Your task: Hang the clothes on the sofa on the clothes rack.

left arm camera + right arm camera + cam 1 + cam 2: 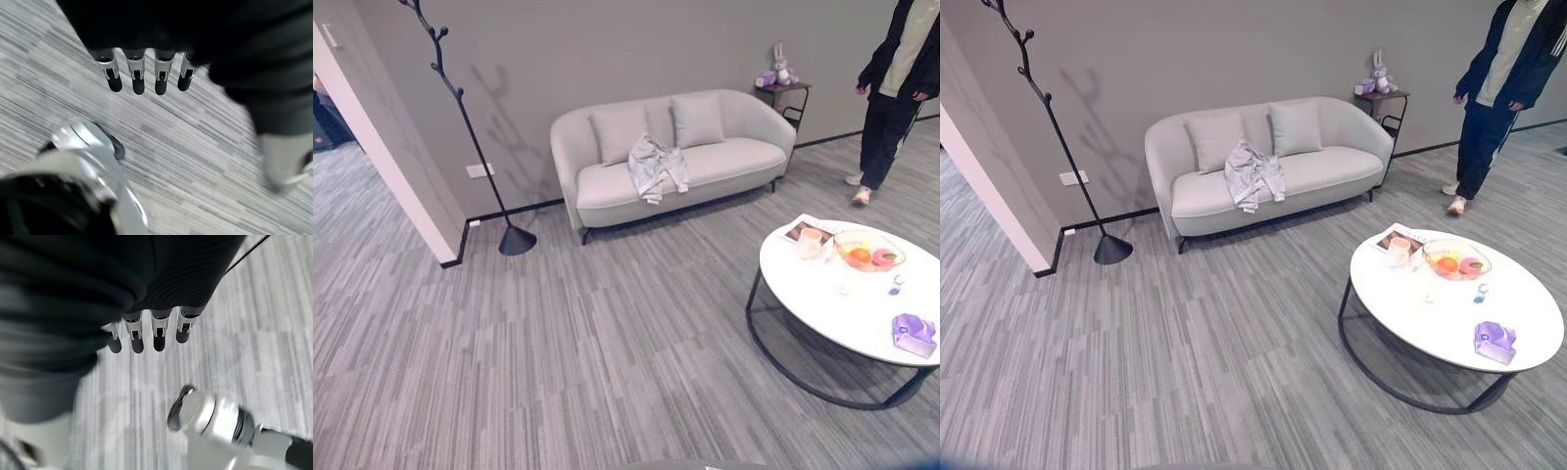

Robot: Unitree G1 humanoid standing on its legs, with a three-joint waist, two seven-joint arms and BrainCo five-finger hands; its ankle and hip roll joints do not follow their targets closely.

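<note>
Clothes (657,166) lie on the seat of the pale sofa (607,196), in the middle, just below two cushions (619,133). It is one light grey garment, crumpled, with its lower edge hanging over the front of the seat. To the left of the sofa the black clothes rack (460,108) stands by the wall, well apart from the garment. My left hand (137,73) and my right hand (146,333) hang over the carpet with relaxed fingers, holding nothing.
</note>
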